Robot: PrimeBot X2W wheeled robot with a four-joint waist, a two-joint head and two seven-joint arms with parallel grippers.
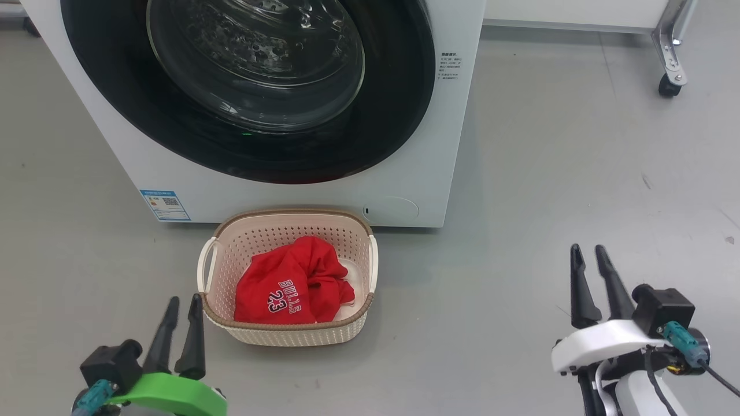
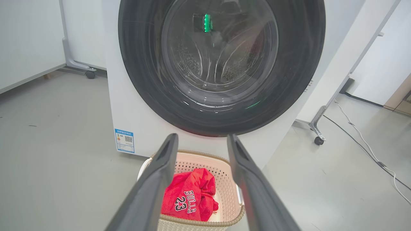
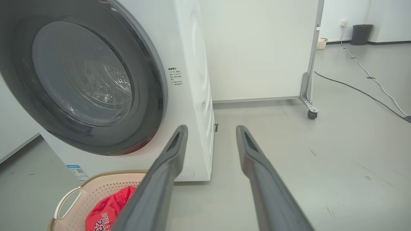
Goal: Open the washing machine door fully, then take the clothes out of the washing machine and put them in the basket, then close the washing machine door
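Lower centre of the head view, basket (image 1: pixel 300 335): on the floor (image 1: pixel 520 231) just in front of the washing machine (image 1: pixel 433 173); whether the two touch cannot be told.
Clothes (image 1: pixel 289 283): red bundle inside the basket, "BULLS 23" print facing up, some white beside it; nothing hangs over the rim.
Washing machine door (image 1: pixel 254 75): upper centre, black ring lying flat against the white front; no gap seen from either wrist view. Judged shut.
Drum (image 2: pixel 192 67): seen through the glass, bare perforated steel where visible. A faint red at the ring's lower edge reads as a reflection of the jersey, not a garment left inside.
Left gripper (image 1: pixel 185 298): lower left, fingers parted with nothing between them, near the basket's closest corner but apart from it.
Right gripper (image 1: pixel 587 248): lower right, well apart from basket and machine, fingers parted, empty.
Step in hand (judgement): all three parts of the task look done; what remains is confirming the latch and keeping clear.
How to do it well: sight along the ring's edge for an uneven seam. If one shows, press slowly and squarely on the black ring, not on the bulging glass. Latch side cannot be told from these views.
Risk: any forward reach by the left arm should rise first, so it neither nudges the basket nor snags the jersey.
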